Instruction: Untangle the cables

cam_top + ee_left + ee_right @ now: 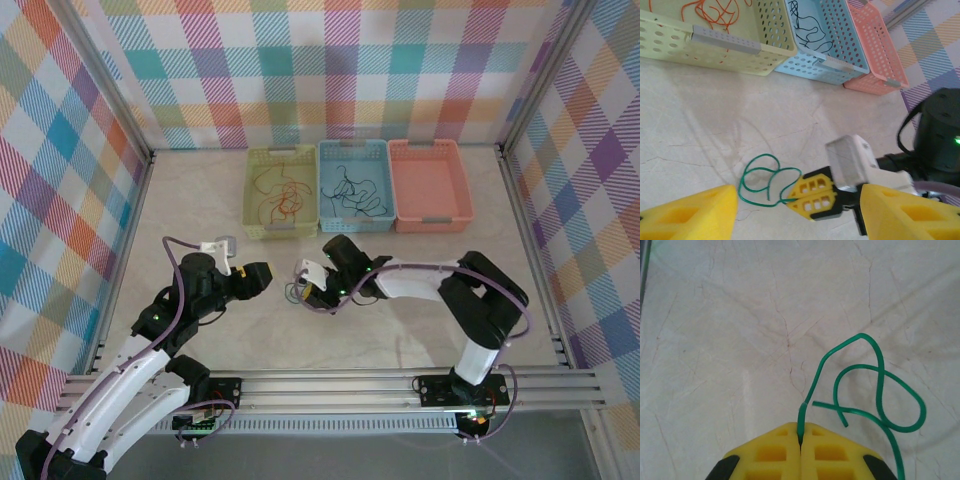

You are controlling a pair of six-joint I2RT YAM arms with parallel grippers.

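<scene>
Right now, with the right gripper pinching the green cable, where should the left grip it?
Probably the loop's outer bend, from above, jaws across the strand: the green cable loops flat on the table, that bend clear of the crossings and the right gripper.

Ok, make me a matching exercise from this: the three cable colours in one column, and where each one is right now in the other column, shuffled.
Column one:
1. orange cables
2. black cables
3. green cable

Column two:
A. pinched in the shut right gripper
B. lying in the yellow-green basket
C. lying in the blue basket

Pairs: 1-B, 2-C, 3-A.
</scene>
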